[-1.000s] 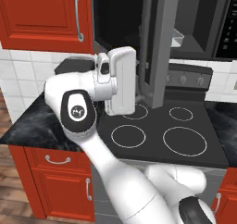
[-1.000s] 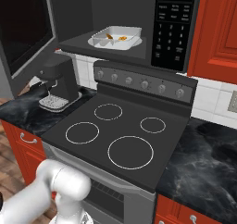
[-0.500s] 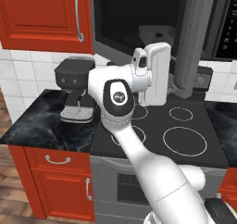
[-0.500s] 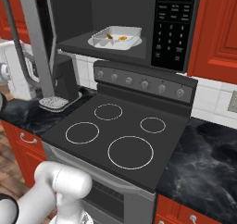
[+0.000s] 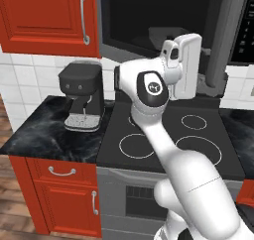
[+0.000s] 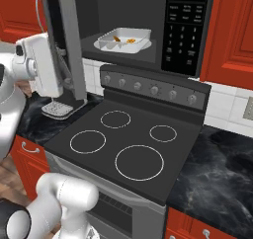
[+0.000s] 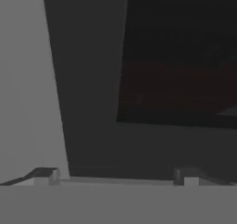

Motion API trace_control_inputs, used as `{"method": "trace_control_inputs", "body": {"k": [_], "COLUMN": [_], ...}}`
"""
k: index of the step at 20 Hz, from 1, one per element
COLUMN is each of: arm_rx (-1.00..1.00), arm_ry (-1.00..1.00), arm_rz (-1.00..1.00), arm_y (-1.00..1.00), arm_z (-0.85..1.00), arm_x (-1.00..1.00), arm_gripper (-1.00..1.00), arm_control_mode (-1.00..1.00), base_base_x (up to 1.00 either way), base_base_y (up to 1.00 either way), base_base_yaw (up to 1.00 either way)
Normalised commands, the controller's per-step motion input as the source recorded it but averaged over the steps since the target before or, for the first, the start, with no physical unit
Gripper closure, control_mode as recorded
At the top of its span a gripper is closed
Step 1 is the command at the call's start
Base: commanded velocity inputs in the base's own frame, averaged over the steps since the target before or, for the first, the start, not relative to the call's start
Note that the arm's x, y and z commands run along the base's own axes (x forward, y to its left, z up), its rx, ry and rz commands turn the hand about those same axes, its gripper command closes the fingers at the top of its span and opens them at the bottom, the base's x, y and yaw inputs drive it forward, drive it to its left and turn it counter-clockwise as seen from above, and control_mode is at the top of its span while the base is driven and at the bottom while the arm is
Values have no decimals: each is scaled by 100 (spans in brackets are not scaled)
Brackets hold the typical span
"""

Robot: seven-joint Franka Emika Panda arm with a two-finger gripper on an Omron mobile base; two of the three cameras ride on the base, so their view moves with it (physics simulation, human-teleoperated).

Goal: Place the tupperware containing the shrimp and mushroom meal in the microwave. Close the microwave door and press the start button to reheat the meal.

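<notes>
A: The microwave hangs over the stove, its door swung out to the left, edge-on from the right base view.

B: And the tupperware?

A: Inside, on the microwave floor near its front edge, meal in it.

B: The claw?

A: Wide open, gripping nothing, its tips right up against the door's dark glass.
</notes>
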Motion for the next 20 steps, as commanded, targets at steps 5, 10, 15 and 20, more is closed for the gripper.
{"method": "trace_control_inputs", "body": {"k": [5, 10, 15, 20], "arm_rx": [0, 0, 2, 6], "arm_ry": [0, 0, 0, 0], "arm_rz": [5, 8, 10, 11], "arm_y": [-18, -7, -14, -24], "arm_z": [33, 16, 0, 0], "arm_x": [43, 51, 67, 80], "arm_gripper": [-100, -100, -100, -100], "arm_control_mode": [-100, -100, -100, -100], "base_base_x": [0, 0, 0, 0], "base_base_y": [0, 0, 0, 0], "base_base_yaw": [0, 0, 0, 0]}}
